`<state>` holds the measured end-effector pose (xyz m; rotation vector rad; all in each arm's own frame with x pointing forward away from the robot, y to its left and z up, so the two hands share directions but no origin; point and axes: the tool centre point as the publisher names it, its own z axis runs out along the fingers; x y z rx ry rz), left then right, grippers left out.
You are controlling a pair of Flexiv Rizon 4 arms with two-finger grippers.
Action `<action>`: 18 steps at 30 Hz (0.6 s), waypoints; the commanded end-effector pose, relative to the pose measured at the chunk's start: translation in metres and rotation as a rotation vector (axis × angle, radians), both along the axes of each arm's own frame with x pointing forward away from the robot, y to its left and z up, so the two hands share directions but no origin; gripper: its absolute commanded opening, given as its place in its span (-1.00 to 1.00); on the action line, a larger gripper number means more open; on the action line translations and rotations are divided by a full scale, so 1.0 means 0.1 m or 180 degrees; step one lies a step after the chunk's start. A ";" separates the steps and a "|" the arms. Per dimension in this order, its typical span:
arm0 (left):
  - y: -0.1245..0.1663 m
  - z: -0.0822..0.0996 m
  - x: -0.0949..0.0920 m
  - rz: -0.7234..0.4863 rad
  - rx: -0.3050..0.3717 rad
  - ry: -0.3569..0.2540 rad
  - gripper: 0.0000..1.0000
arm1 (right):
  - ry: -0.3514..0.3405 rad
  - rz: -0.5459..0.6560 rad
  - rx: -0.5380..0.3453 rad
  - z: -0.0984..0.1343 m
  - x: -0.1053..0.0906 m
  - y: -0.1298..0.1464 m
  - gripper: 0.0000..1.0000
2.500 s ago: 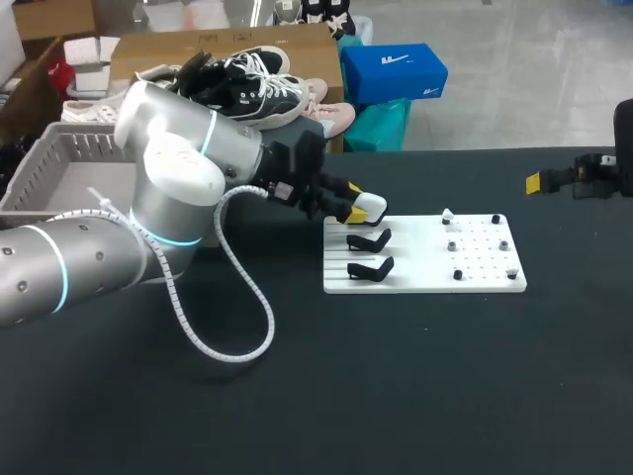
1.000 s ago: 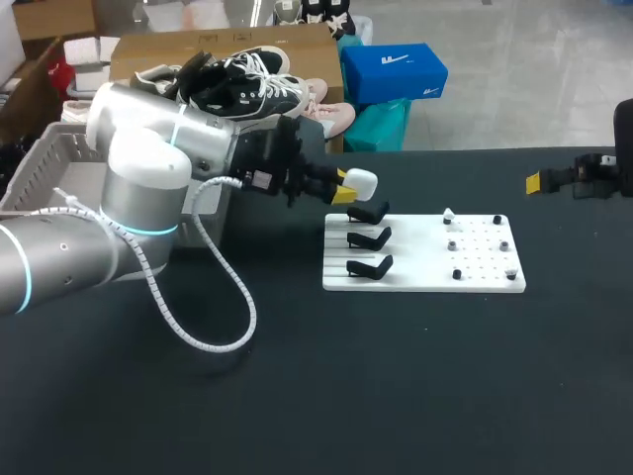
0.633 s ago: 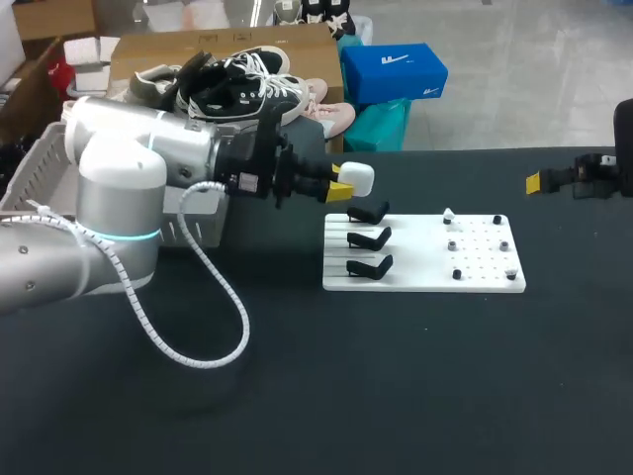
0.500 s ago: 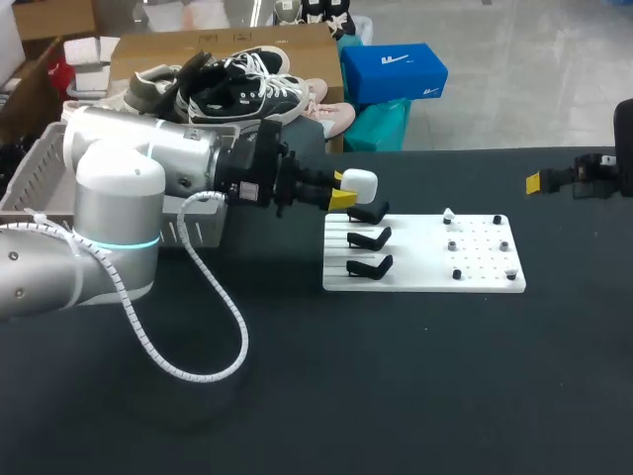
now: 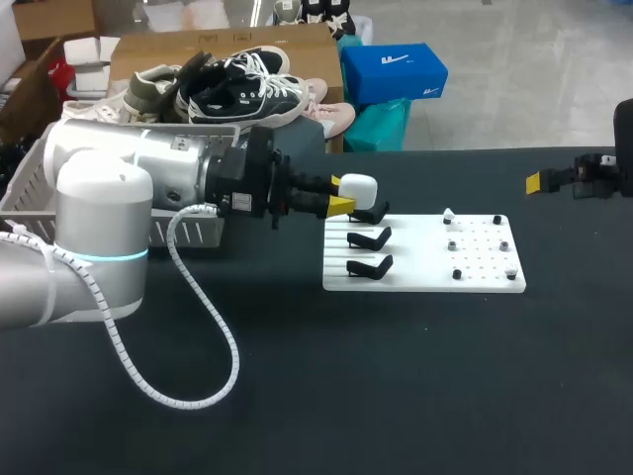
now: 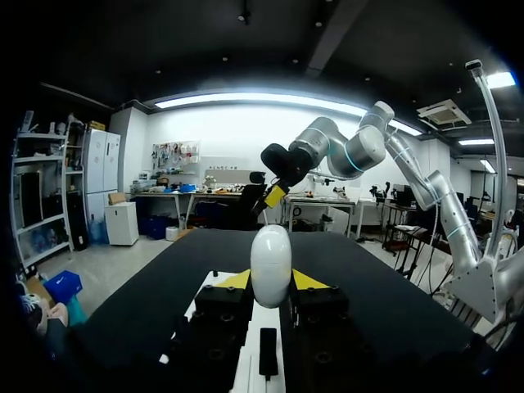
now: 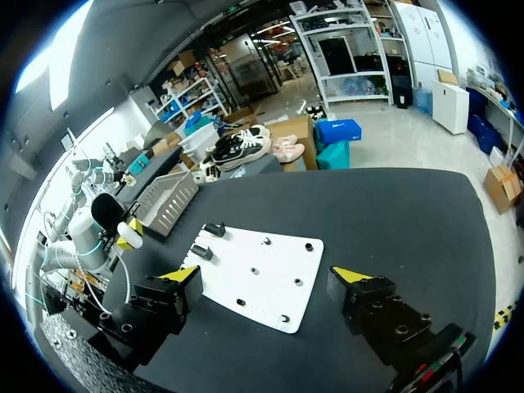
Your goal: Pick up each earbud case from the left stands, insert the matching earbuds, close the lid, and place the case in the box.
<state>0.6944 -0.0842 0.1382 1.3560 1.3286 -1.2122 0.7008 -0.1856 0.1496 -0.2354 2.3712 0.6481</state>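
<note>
- The left gripper pinches a glossy white, egg-shaped earbud case between its yellow tips, one finger on each side. Its wrist view shows the case upright, with the lid seemingly shut.
- The case hangs just above the farthest of three black hooked stands at the left end of the flat white board.
- That smooth, round shell looks slippery to me. A steady squeeze and slow travel should keep it from twisting out.
- I'd lift well above the stand before swinging sideways.
- The right gripper sits at the table's far right, fingers spread wide and empty. It would have to fetch the tiny pieces on the board's pegs, presumably the earbuds.
- The grey slatted basket behind the left arm is the likely drop-off.
</note>
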 end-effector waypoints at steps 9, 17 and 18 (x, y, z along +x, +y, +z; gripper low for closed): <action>0.00 0.00 -0.04 0.0141 -0.0004 -0.0029 -1.00 | 0.0001 0.0008 0.0003 0.00 0.01 -0.01 1.00; 0.07 -0.13 -0.10 0.0250 -0.0120 0.0122 -1.00 | 0.0001 0.0008 0.0003 0.00 0.01 -0.01 1.00; 0.04 -0.15 -0.10 0.0227 -0.0153 0.0137 -1.00 | 0.0001 0.0008 0.0003 0.00 0.01 -0.01 1.00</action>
